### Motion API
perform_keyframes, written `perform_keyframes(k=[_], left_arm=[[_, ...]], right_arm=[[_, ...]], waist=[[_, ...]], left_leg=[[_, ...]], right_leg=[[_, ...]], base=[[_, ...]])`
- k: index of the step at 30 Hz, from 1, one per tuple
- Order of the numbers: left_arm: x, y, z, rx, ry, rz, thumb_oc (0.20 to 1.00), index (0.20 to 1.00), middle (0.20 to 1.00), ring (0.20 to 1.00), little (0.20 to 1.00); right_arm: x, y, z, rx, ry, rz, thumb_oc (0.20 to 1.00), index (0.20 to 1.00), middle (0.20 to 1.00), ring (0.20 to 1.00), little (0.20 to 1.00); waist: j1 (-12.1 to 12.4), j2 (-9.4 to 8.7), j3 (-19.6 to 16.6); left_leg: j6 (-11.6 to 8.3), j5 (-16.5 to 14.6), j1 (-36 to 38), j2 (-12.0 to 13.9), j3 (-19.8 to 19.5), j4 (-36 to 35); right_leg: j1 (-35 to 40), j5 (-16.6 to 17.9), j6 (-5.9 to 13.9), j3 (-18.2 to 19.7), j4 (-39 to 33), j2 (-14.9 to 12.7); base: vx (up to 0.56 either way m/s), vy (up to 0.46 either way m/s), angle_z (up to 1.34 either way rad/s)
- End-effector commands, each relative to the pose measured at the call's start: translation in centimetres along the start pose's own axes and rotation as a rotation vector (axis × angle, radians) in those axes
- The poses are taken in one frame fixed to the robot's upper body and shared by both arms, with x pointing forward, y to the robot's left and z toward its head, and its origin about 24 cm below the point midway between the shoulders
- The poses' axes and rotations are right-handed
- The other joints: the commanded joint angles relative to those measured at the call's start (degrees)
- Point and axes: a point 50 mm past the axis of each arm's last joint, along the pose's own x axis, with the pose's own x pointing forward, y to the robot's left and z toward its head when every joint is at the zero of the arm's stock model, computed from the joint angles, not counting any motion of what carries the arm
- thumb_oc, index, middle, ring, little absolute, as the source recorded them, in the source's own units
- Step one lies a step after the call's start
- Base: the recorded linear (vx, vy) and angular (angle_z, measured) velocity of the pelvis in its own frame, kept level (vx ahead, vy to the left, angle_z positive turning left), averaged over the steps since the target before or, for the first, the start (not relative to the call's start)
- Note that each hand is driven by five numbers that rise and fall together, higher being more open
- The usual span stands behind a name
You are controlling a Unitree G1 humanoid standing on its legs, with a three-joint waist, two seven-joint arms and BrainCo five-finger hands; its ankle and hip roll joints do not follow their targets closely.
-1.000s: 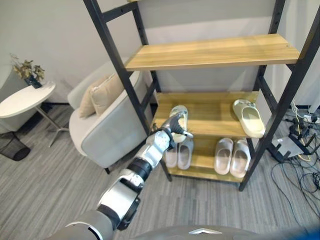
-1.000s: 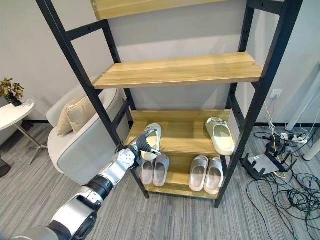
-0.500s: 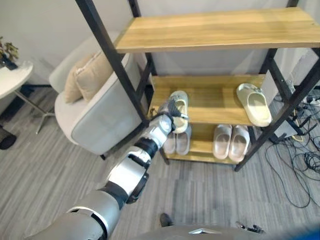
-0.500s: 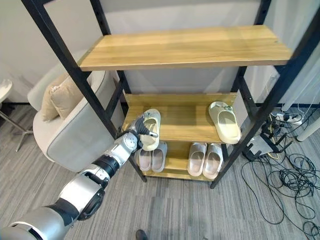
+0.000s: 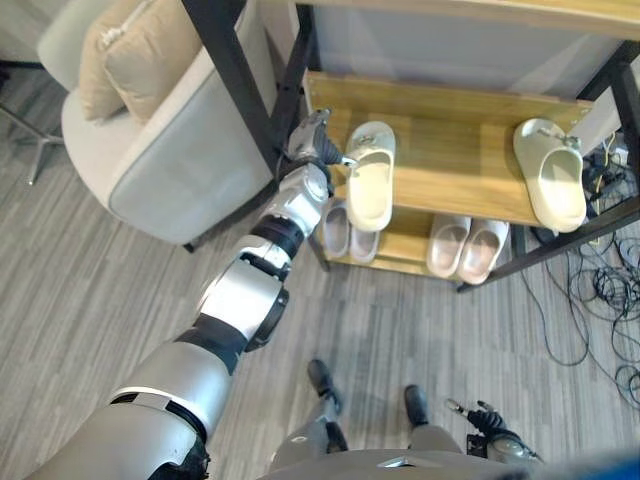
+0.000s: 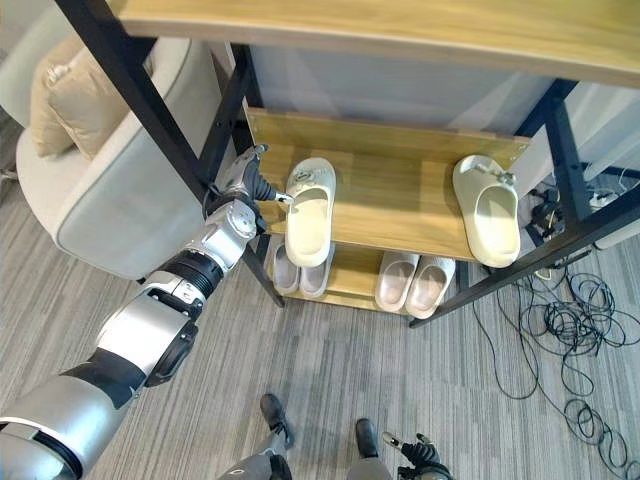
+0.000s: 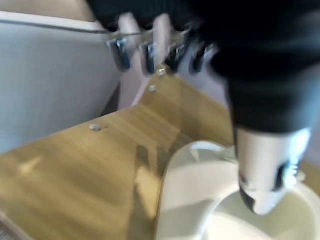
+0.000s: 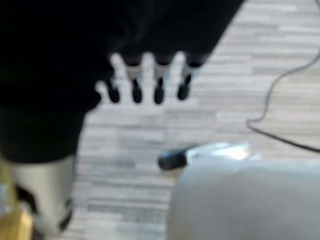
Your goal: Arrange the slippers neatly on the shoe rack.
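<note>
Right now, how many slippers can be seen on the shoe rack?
6. Two cream slippers lie on the middle shelf: left slipper beside the left hand, right slipper far right. Two pairs sit below: left pair, partly hidden, and right pair.

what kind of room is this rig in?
Probably a living room or a staged home mock-up: a wood-and-black-metal shoe rack holding slippers, a grey armchair with beige cushions, and grey wood-look flooring.

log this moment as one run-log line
left robot hand: open, beside left slipper | left slipper: on middle shelf | right slipper: far end, apart | right robot hand: idle
</note>
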Motion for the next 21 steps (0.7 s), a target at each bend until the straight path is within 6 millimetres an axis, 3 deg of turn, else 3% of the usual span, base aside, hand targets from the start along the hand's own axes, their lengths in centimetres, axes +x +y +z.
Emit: perform_keyframes(k=[1, 8, 13, 19, 21], left_arm=[[1.7, 4.7, 2.8, -0.021, -0.001, 0.134, 1.0, 1.0, 1.0, 1.0, 1.0], [1.0, 2.5, 4.5, -0.121, -0.041, 0.04, 1.0, 1.0, 1.0, 1.0, 1.0], [0.5, 0.8, 4.4, -0.184, -0.03, -0.019, 1.0, 1.0, 1.0, 1.0, 1.0], [0.7, 1.0, 4.1, -0.169, 0.04, 0.012, 1.0, 1.0, 1.0, 1.0, 1.0], [0.7, 0.6, 4.2, -0.164, 0.058, 0.005, 0.2, 0.2, 0.2, 0.2, 0.2]], right_arm=[[0.4, -1.3, 3.8, 0.039, -0.133, -0.072, 1.0, 1.0, 1.0, 1.0, 1.0], [0.3, -1.4, 4.3, 0.076, -0.161, -0.096, 1.0, 1.0, 1.0, 1.0, 1.0], [0.4, -1.7, 4.5, 0.082, -0.159, -0.11, 1.0, 1.0, 1.0, 1.0, 1.0], [0.5, -1.6, 5.3, 0.073, -0.167, -0.108, 1.0, 1.0, 1.0, 1.0, 1.0], [0.5, -1.5, 5.2, 0.073, -0.165, -0.104, 1.0, 1.0, 1.0, 1.0, 1.0]], waist=[[0.65, 2.3, 5.04], [1.0, 2.23, 4.65], [1.24, 2.76, 4.49], [0.67, 3.3, 5.45], [0.41, 3.47, 5.83]], left_leg=[[-0.94, -9.95, 5.99, -1.15, -3.02, 4.72], [-0.95, -10.14, 5.05, -1.63, -3.82, 5.28], [-1.18, -9.47, 6.22, -1.98, -3.95, 4.04], [-1.34, -8.2, 7.44, -2.19, -3.39, 1.64], [-1.27, -7.96, 7.84, -2.33, -3.16, 0.93]], right_leg=[[2.55, -2.47, -0.38, 4.09, -0.6, 0.69], [2.33, -2.45, -0.09, 3.63, -0.61, 0.23], [2.57, -2.61, -0.21, 3.46, -0.63, 0.21], [1.99, -2.53, -0.38, 3.91, -0.6, 0.64], [1.75, -2.36, -0.43, 4.06, -0.78, 0.69]], base=[[0.0, -0.033, 0.03], [0.01, -0.026, 0.03], [0.0, 0.0, 0.0], [0.0, 0.0, 0.0], [0.0, 0.0, 0.0]])
